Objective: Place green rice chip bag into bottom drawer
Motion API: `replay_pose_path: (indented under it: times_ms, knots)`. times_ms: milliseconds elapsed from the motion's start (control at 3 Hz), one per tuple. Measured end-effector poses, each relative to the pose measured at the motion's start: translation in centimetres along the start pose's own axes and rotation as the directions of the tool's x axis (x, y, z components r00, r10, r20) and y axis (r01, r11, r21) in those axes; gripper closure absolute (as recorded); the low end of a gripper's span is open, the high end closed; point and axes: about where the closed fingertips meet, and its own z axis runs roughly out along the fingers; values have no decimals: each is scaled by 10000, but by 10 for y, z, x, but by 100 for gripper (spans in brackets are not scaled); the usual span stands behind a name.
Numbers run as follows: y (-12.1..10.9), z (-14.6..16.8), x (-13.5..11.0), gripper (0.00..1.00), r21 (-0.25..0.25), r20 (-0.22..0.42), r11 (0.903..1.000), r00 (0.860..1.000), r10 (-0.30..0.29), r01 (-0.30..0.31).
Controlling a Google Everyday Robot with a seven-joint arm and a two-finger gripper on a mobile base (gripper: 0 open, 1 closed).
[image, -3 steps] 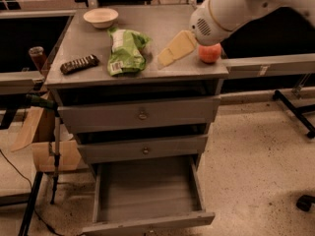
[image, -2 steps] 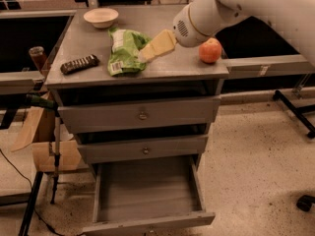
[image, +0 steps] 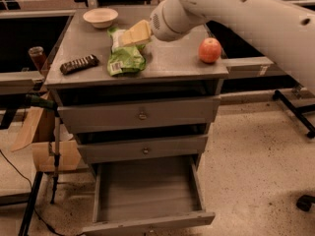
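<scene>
nearest, the bottom drawer (image: 147, 224) stands pulled out, its tray open toward me. above it the two upper drawers (image: 142, 115) are shut. on the surface (image: 177, 68) the green rice chip bag (image: 124, 58) lies flat, left of middle, its white label end toward the near edge. a dark bar (image: 78, 64) lies left of it, apart, and an apple (image: 210, 50) sits well to the right. my gripper (image: 137, 33) is at the bag's far end, over or touching it. i cannot tell which, nor how far it is open or whether it has hold. farthest, a white bowl (image: 100, 17) sits toward the far left.
</scene>
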Motion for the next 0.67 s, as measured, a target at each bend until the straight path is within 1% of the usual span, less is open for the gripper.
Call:
replay_pose_path:
  times_ms: [333, 667]
  knots:
    - [12, 31, -17, 0, 121, -22, 9988, 9989, 477, -477]
    - [15, 50, -23, 0, 101, -135, 9976, 9975, 692, -691]
